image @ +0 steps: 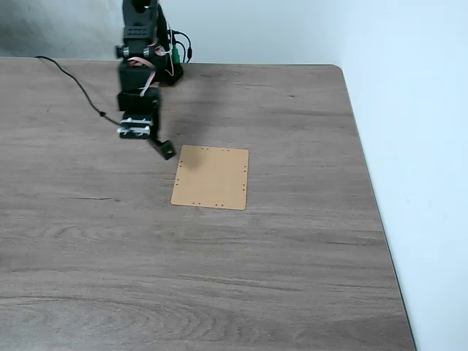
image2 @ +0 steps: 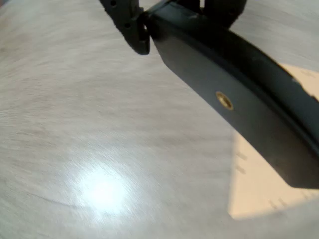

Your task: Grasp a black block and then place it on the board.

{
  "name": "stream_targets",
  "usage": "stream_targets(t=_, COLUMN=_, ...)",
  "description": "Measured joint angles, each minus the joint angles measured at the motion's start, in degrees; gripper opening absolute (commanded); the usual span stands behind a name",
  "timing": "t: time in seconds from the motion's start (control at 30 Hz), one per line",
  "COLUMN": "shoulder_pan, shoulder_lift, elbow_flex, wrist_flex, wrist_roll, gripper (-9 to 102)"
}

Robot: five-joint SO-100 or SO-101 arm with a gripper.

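Already the tool (image: 162, 148) has the black block (image2: 234, 99) pinched between its two fingers. In the wrist view the block fills the upper right of the frame, running like a long dark bar from the top middle down to the right edge. One finger (image2: 127, 25) pokes out at the top, pressed against the block's near end. In the fixed view the tool hangs in the upper left part of the frame, and the small dark block (image: 165, 150) sticks out below it, just beside the top left corner of the board (image: 212, 179).

So the grabbing part looks done. The putting-down part is not done. The block looks to be up off the surface (image: 292, 256), though I cannot be sure how high. It is right at the board's edge, not over the middle. What is left, I think, is a short move toward the right of the fixed view, then a gentle drop and letting go.

The block is black, smooth and a bit shiny. It is long and thin with flat sides. A tiny round gold dot (image2: 224, 100) sits in the middle of one side. The board is flat and tan, with tiny holes near its edges, and it lies near the middle of the grey wood surface.
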Motion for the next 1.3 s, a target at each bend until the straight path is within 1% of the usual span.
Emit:
stream_targets(t=0.1, shoulder_pan=-4.31, shoulder_lift=-1.76, elbow_flex=-2.55, wrist_flex=-1.49, wrist_roll=7.73, gripper=0)
stream_targets(t=0.27, shoulder_pan=-9.14, shoulder_lift=-5.62, elbow_flex=-4.39, wrist_flex=-3.87, wrist_roll=15.38, gripper=0)
stream_targets(t=0.43, shoulder_pan=-12.04, shoulder_lift=-9.67, elbow_flex=-4.57, wrist_flex=-6.68, wrist_roll=21.71, gripper=0)
stream_targets(t=0.7, shoulder_pan=-16.26, shoulder_lift=-13.36, elbow_flex=-4.48, wrist_flex=-9.49, wrist_roll=29.0, gripper=0)
stream_targets(t=1.03, shoulder_pan=-17.84, shoulder_lift=-16.44, elbow_flex=-3.6, wrist_flex=-15.73, wrist_roll=33.49, gripper=0)
stream_targets(t=1.3, shoulder_pan=-18.02, shoulder_lift=-18.37, elbow_flex=-2.81, wrist_flex=-17.49, wrist_roll=33.49, gripper=0)
